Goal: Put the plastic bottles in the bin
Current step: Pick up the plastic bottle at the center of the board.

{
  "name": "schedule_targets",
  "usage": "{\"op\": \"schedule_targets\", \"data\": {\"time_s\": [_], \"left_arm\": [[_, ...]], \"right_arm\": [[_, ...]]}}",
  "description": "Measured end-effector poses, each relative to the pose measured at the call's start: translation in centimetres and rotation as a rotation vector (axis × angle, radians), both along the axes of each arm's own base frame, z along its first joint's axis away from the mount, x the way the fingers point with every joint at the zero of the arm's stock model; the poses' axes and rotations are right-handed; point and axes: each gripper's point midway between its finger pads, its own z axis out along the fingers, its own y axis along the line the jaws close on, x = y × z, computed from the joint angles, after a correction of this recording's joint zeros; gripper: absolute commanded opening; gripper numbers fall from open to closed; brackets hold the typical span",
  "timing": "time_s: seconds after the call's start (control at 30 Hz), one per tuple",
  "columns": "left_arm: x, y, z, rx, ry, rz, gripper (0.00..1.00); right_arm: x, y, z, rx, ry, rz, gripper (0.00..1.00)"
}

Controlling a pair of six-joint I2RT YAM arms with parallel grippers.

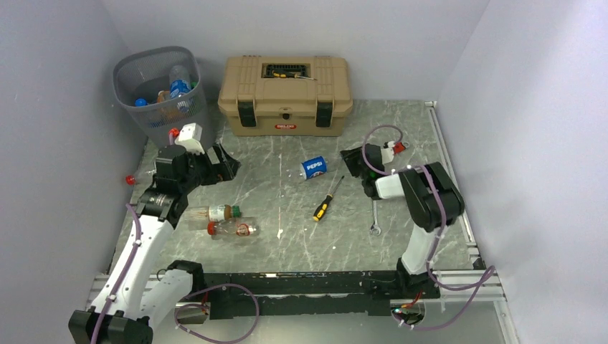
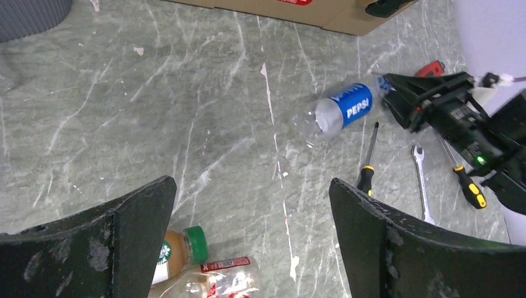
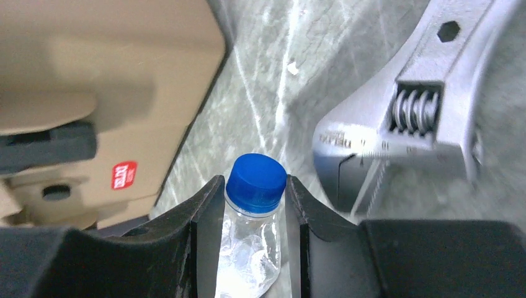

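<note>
Crushed Pepsi bottle [image 1: 314, 168] lies sideways; grey mesh bin [image 1: 188, 118] holds bottles [image 1: 178, 80].

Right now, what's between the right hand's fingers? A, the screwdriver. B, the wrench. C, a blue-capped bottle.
C: in the right wrist view the right hand grips the blue-capped bottle by its neck, and the wrench lies off to one side.

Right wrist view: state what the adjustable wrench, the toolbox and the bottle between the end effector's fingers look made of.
Adjustable wrench: likely steel, satin grey, stamped markings, bare worm screw. Toolbox: moulded plastic, matte tan, rounded edges. Pepsi bottle: thin clear plastic, glossy, crinkled where crushed; blue cap looks smooth opaque plastic.
</note>
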Motion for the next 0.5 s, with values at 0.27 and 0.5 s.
{"op": "schedule_targets", "data": {"time_s": [0.27,0.5], "left_arm": [[-0.1,1.5,1.2,0.005,-0.047,0.093,0.99],[0.1,0.2,2.4,-0.062,-0.082,0.046,1.00]], "right_arm": [[-3.5,-0.3,9.8,-0.091,-0.194,0.082,0.00],[-9.9,5.1,19.8,-0.289,-0.484,0.363,0.00]]}}
